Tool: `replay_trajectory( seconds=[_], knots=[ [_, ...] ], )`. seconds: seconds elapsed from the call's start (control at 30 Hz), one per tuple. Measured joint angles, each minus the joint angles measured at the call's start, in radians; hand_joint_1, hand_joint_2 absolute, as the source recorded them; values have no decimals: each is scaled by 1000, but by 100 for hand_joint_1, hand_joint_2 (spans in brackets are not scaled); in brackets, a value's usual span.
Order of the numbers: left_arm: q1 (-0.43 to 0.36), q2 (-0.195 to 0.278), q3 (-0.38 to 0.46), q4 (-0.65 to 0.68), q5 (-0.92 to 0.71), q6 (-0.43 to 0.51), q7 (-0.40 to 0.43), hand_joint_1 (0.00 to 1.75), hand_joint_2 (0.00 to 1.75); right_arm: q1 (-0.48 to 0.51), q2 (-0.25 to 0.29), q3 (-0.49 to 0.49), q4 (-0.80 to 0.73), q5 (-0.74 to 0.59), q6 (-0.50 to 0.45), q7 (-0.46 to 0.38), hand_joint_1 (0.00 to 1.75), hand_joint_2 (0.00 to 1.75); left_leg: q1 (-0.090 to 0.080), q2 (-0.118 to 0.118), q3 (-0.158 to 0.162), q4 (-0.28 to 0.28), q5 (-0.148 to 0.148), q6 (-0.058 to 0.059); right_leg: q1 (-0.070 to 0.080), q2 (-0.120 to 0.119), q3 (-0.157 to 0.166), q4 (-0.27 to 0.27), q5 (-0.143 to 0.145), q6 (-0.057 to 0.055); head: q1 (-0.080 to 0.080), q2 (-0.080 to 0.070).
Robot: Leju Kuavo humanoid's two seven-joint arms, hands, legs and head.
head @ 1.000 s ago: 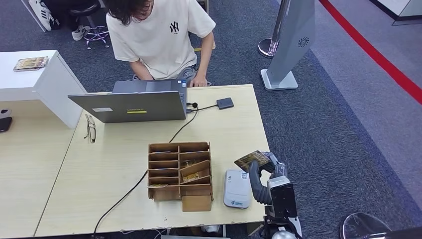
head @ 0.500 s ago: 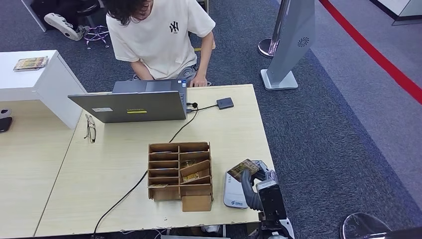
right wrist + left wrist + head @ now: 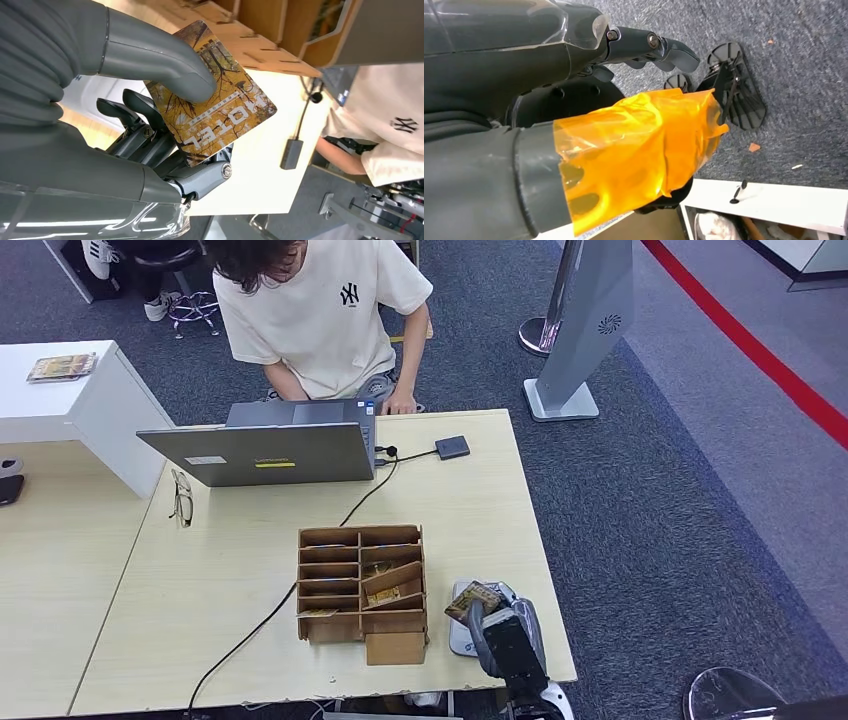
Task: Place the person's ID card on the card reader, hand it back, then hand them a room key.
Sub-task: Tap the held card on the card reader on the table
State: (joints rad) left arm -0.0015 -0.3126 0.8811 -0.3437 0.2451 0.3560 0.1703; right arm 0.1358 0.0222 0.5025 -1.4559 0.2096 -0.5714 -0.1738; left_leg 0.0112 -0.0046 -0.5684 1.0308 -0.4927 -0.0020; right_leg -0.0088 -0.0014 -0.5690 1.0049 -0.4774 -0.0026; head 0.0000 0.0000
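Note:
My right hand (image 3: 497,628) pinches a yellow-brown card (image 3: 473,599) printed HOTEL between thumb and fingers. The card hovers flat just over the white card reader (image 3: 459,638) at the table's front right, and whether it touches the reader cannot be told. In the right wrist view the thumb (image 3: 150,55) presses on the card (image 3: 215,117), with dark fingers (image 3: 145,137) beneath it. My left hand (image 3: 624,130) hangs over the carpet holding nothing, its thumb wrapped in orange film. A person (image 3: 320,310) in a white T-shirt sits behind the laptop.
A wooden card organiser (image 3: 362,592) stands right beside the reader. An open laptop (image 3: 265,452), its black cable, a small black box (image 3: 452,447) and glasses (image 3: 181,497) lie farther back on the table (image 3: 480,510). A grey kiosk stand (image 3: 585,330) is on the carpet.
My right hand has carried the card leftward and down, from near the table's right edge to above the card reader. The person has stayed seated.

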Motion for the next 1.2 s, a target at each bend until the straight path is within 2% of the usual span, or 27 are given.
replay_trajectory(
  seconds=[0.2, 0.6, 1.2],
  knots=[
    [9, 3, -93, -5, 78, 27, 21, 0, 0, -19, 0, 9, 55, 89, -7, 45, 175, 175, 0, -1, 0, 0, 0, 0, 0, 0, 0, 0, 0, 0, 0, 0],
    [83, 2, -275, -76, 205, 82, 53, 0, 0, -25, 0, 9, 111, 203, -10, 90, 175, 175, 0, -1, 0, 0, 0, 0, 0, -1, -1, 0, 0, 0, 0, 0],
    [101, 4, -386, -149, 264, 122, 85, 0, 0, -34, 0, 6, 142, 284, 22, 129, 175, 175, 0, -1, -1, 0, 0, 0, 0, -1, 0, 0, 0, 0, 0, 0]
  ],
)
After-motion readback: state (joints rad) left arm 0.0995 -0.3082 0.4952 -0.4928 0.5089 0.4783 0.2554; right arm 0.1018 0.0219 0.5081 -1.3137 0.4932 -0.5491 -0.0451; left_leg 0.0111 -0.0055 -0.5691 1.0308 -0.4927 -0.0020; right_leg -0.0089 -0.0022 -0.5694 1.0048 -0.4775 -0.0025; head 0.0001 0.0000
